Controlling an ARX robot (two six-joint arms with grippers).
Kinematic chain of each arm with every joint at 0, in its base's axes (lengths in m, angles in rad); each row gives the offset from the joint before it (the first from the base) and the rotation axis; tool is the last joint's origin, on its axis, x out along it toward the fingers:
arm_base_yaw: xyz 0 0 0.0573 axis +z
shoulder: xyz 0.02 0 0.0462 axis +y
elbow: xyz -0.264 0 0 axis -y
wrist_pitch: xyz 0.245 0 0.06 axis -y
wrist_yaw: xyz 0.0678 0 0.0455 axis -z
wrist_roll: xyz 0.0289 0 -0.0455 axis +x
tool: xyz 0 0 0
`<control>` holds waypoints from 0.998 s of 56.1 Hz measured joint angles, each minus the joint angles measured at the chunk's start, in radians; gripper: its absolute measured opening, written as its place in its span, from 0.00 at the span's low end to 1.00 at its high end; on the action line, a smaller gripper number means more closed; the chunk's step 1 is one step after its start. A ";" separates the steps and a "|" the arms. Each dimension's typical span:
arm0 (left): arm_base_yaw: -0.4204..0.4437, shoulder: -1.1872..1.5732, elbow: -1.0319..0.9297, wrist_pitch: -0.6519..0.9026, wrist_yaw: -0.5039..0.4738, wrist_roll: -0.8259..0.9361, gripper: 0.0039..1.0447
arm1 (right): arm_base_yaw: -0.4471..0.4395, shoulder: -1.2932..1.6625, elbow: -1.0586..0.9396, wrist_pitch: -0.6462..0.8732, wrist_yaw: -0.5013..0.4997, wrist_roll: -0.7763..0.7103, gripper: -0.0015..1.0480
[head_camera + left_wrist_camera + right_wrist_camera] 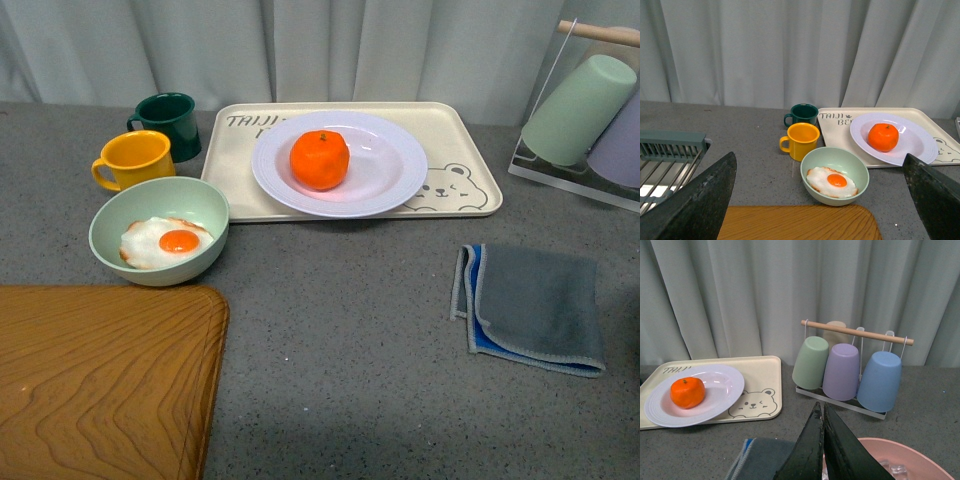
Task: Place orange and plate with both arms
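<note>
The orange sits in the white plate, which rests on the beige bear tray at the back of the grey counter. Both show in the left wrist view, orange on plate, and in the right wrist view, orange on plate. Only part of my right gripper shows in the front view. My left gripper is open and empty, its dark fingers wide apart, back from the counter's things. My right gripper is shut and empty, to the right of the grey cloth.
A pale green bowl with a fried egg, a yellow mug and a dark green mug stand left of the tray. A wooden board lies front left. A rack with hanging cups is at right. A pink basin and a dish rack lie at the sides.
</note>
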 joint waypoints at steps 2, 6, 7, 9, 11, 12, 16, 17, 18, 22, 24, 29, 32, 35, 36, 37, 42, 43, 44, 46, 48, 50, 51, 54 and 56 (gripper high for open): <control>0.000 0.000 0.000 0.000 0.000 0.000 0.94 | 0.000 -0.024 0.000 -0.022 0.000 0.000 0.01; 0.000 0.000 0.000 0.000 0.000 0.000 0.94 | 0.000 -0.059 0.000 -0.055 0.000 0.000 0.01; 0.000 0.000 0.000 0.000 0.000 0.000 0.94 | 0.000 -0.071 0.000 -0.066 0.000 0.000 0.01; 0.000 0.000 0.000 0.000 0.000 0.000 0.94 | 0.000 -0.093 0.000 -0.087 0.000 0.000 0.01; 0.000 0.000 0.000 0.000 0.000 0.000 0.94 | 0.000 -0.109 0.000 -0.102 0.000 0.000 0.01; 0.000 0.000 0.000 0.000 0.000 0.000 0.94 | 0.000 -0.119 0.000 -0.109 0.000 0.000 0.01; 0.000 0.000 0.000 0.000 0.000 0.000 0.94 | 0.000 -0.164 0.000 -0.155 0.000 0.000 0.01; 0.000 0.000 0.000 0.000 0.000 0.000 0.94 | 0.000 -0.177 0.000 -0.167 0.000 0.000 0.01; 0.000 0.000 0.000 0.000 0.000 0.000 0.94 | 0.000 -0.185 0.000 -0.175 0.000 0.000 0.01; 0.000 0.000 0.000 0.000 0.000 0.000 0.94 | 0.000 -0.222 0.000 -0.212 0.000 0.000 0.01; 0.000 0.000 0.000 0.000 0.000 0.000 0.94 | 0.000 -0.237 0.000 -0.227 0.000 0.000 0.01; 0.000 0.000 0.000 0.000 0.000 0.000 0.94 | 0.000 -0.270 0.000 -0.259 0.000 0.000 0.01; 0.000 0.000 0.000 0.000 0.000 0.000 0.94 | 0.000 -0.296 0.000 -0.284 0.000 0.000 0.01; 0.000 0.000 0.000 0.000 0.000 0.000 0.94 | 0.000 -0.311 0.000 -0.299 0.000 0.000 0.01; 0.000 0.000 0.000 0.000 0.000 0.000 0.94 | 0.000 -0.316 0.000 -0.304 0.000 0.000 0.01; 0.000 0.000 0.000 0.000 0.000 0.000 0.94 | 0.000 -0.322 0.000 -0.310 0.000 0.000 0.01; 0.000 0.000 0.000 0.000 0.000 0.000 0.94 | 0.000 -0.342 0.000 -0.330 0.000 0.000 0.01; 0.000 0.000 0.000 0.000 0.000 0.000 0.94 | 0.000 -0.346 0.000 -0.335 0.000 0.000 0.01; 0.000 0.000 0.000 0.000 0.000 0.000 0.94 | 0.000 -0.351 0.000 -0.339 0.000 0.000 0.01; 0.000 0.000 0.000 0.000 0.000 0.000 0.94 | 0.000 -0.357 0.000 -0.344 0.000 0.000 0.01; 0.000 0.000 0.000 0.000 0.000 0.000 0.94 | 0.000 -0.367 0.000 -0.355 0.000 0.000 0.01; 0.000 0.000 0.000 0.000 0.000 0.000 0.94 | 0.000 -0.401 0.001 -0.393 0.000 0.000 0.01; 0.000 0.000 0.000 0.000 0.000 0.000 0.94 | 0.000 -0.426 0.001 -0.433 0.000 0.000 0.01; 0.000 0.000 0.000 0.000 0.000 0.000 0.94 | 0.000 -0.492 0.000 -0.517 -0.003 0.000 0.01; 0.000 0.000 0.000 0.000 0.000 0.000 0.94 | 0.000 -0.525 0.001 -0.529 -0.003 0.000 0.01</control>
